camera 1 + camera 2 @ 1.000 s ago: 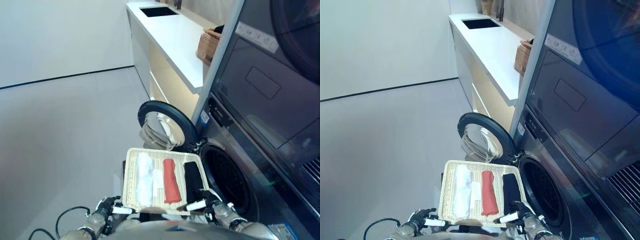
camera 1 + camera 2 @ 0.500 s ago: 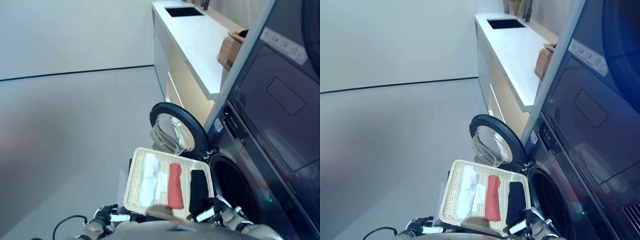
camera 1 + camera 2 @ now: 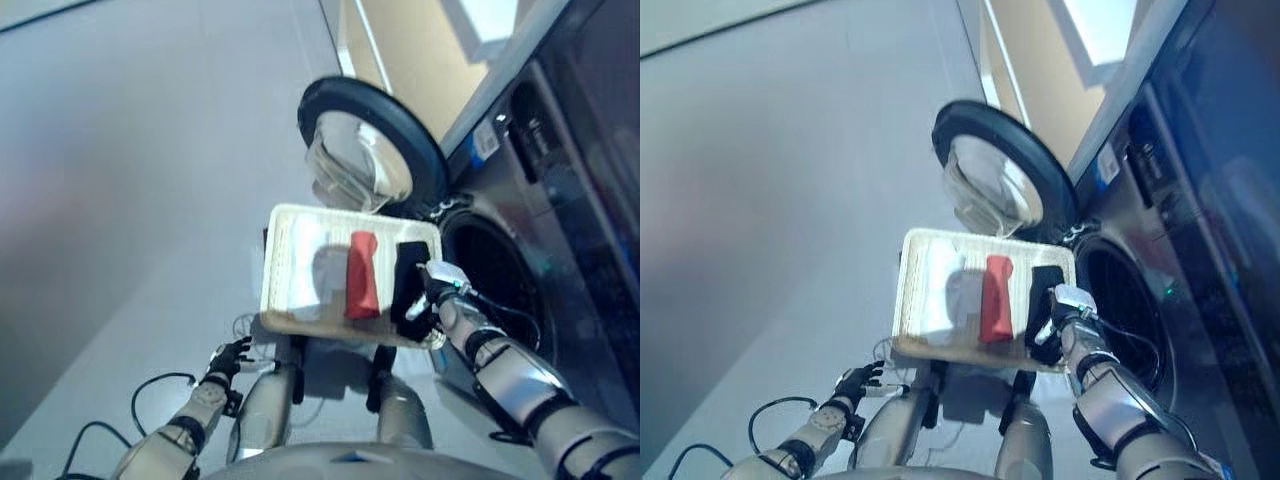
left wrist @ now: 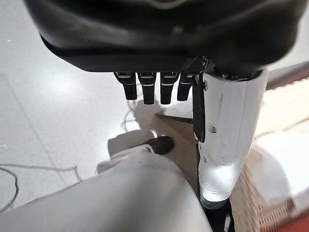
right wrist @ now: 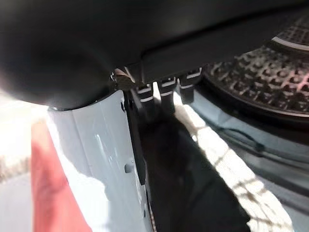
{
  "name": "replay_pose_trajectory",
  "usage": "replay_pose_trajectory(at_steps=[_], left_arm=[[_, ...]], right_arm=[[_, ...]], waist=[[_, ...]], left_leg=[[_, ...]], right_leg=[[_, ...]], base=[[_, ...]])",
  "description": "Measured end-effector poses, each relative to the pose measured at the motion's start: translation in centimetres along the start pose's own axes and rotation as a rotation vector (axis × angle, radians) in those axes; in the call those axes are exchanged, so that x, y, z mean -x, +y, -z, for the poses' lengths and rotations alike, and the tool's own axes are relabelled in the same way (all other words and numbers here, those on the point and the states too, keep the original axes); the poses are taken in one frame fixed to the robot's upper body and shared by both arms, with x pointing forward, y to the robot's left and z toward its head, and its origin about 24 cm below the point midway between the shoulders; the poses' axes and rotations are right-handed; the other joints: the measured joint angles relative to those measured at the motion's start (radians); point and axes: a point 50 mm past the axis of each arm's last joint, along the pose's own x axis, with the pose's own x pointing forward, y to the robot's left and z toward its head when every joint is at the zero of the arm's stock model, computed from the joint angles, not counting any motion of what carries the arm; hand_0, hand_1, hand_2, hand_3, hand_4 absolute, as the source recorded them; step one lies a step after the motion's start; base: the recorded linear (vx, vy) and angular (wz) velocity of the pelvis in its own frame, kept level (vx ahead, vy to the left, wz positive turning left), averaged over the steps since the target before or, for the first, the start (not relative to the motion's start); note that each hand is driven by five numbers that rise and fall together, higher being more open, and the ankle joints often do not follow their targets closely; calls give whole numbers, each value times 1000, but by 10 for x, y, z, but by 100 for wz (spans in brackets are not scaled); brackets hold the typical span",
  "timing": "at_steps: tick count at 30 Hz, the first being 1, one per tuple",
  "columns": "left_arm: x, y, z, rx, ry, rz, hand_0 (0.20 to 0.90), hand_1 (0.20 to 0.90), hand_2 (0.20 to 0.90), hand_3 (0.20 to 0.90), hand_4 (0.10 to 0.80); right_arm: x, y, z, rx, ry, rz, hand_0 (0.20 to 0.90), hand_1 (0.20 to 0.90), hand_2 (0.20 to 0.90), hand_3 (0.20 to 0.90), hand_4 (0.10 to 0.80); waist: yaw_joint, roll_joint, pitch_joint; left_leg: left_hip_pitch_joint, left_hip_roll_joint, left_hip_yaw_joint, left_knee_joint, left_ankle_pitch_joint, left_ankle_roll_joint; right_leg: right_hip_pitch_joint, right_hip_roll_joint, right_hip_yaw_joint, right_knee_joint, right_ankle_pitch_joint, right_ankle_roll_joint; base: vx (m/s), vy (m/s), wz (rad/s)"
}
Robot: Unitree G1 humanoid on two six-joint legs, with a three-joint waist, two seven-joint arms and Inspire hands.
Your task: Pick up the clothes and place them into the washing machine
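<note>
Left hand point(image 3: 228, 357) hangs low over the floor, left of the tray point(image 3: 283, 262), fingers straight and apart, idle. Right hand point(image 3: 432, 296) sits on the black cloth point(image 3: 407, 268) at the tray's right end; fingers are open, not gripping it. Red cloth point(image 3: 361, 273) and white cloth point(image 3: 318, 277) lie alongside. Beyond, washer drum point(image 3: 492, 270) with door point(image 3: 372, 155) swung open, ready for loading.
</note>
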Motion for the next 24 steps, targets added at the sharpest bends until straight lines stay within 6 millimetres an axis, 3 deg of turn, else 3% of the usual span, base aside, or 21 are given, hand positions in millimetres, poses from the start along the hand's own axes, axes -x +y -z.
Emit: replay_pose_trajectory(at_steps=[3,13,19,24], left_arm=[[-2,1,-10,13,-28,-11,900,900,900,900,800],[-7,2,-48,54,-168,-18,900,900,900,900,800],[-7,1,-54,99,-189,-28,900,900,900,900,800],[-6,0,-65,133,-237,-18,900,900,900,900,800]], right_arm=[[-3,-11,-2,19,-7,29,900,900,900,900,800],[-12,-64,-2,101,-21,188,900,900,900,900,800],[-13,-84,2,163,-21,258,900,900,900,900,800],[-13,-115,4,170,-13,365,900,900,900,900,800]], waist=[[-1,7,25],[0,13,62],[1,22,74],[5,35,89]], left_leg=[[-14,-5,3,1,7,10],[-93,-11,0,24,7,12],[-140,-17,0,37,9,10],[-208,-24,-3,40,24,12]], right_leg=[[-15,-4,3,4,7,11],[-110,-10,21,47,6,9],[-160,-18,26,68,5,8],[-235,-24,35,91,6,9]], base=[[0,0,0],[-7,3,-2],[-1,-1,-1],[-33,-3,7]])
